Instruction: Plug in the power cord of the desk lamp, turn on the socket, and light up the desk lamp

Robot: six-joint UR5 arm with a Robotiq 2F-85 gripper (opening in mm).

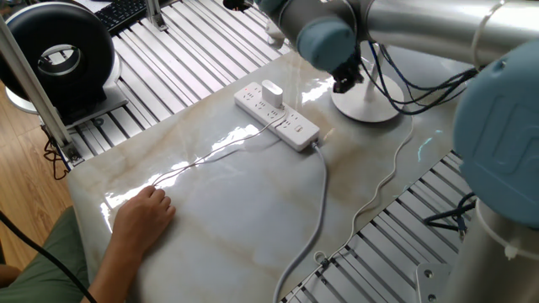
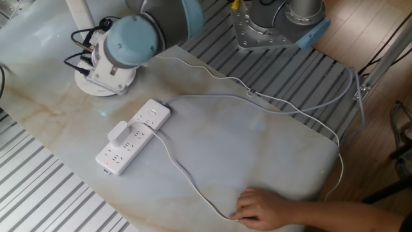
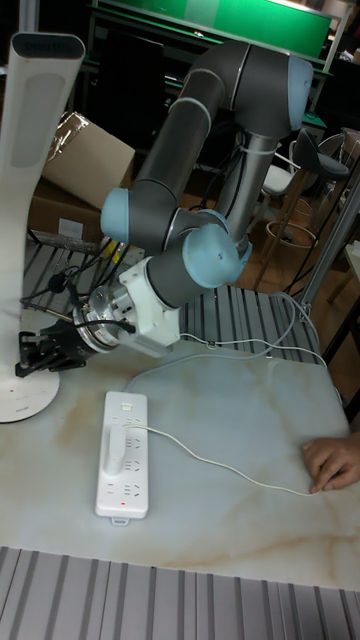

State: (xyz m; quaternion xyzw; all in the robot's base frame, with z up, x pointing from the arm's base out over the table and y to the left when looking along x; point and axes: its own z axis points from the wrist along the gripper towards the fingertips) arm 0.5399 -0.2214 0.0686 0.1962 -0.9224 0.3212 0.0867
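Gripper [image 3: 28,352] sits over the lamp [image 3: 30,235] base; I cannot tell its opening. Plug [image 1: 272,90] seated in the power strip [image 1: 277,116] nearby.

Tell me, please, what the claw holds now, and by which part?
Nothing, it seems: the claw hovers over the desk lamp base, gripping no object.

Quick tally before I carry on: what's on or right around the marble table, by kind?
Power strip: 1
Plug adapter seated in the strip: 1
Desk lamp: 1
Gripper, over the lamp base: 1
Thin white power cord: 1
Person's hand resting on the tabletop: 1
Black round fan, off the table edge: 1
Total: 7
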